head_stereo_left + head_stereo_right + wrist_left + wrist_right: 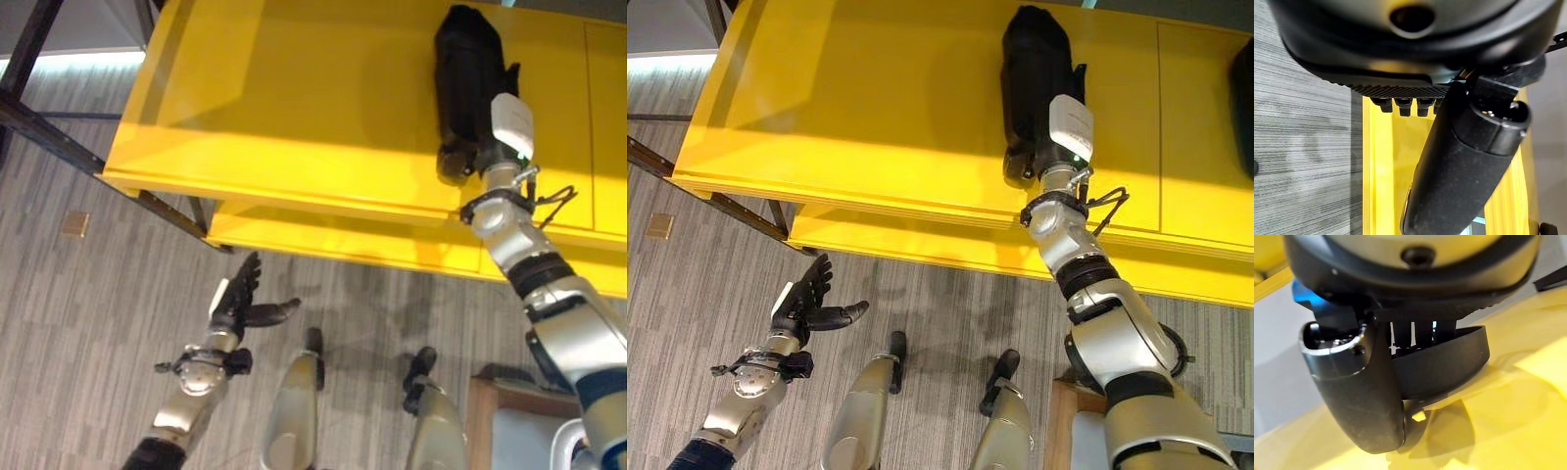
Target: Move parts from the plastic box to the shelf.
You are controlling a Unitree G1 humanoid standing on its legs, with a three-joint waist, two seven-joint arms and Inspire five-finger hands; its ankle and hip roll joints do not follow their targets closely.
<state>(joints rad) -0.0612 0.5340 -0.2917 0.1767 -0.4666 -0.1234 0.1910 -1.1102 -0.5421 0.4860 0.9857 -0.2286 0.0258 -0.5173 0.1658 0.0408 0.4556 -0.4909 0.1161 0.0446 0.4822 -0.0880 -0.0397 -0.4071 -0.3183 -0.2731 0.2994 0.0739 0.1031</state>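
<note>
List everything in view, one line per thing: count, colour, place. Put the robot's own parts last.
Shelf: one, yellow, with a top deck and a lower tier beneath it, across the upper part of both eye views.
Part: one, black, held in the right hand over the shelf's top deck.
Second dark object: one, black, on the shelf at the far right edge of the right eye view; cut off, so what it is cannot be told.
Floor: grey striped carpet, below the shelf.
Small tan square: one, on the floor at left.
Left hand: dark, fingers straight, low over the floor, holding nothing.
Right hand: dark, gripping the black part.
</note>
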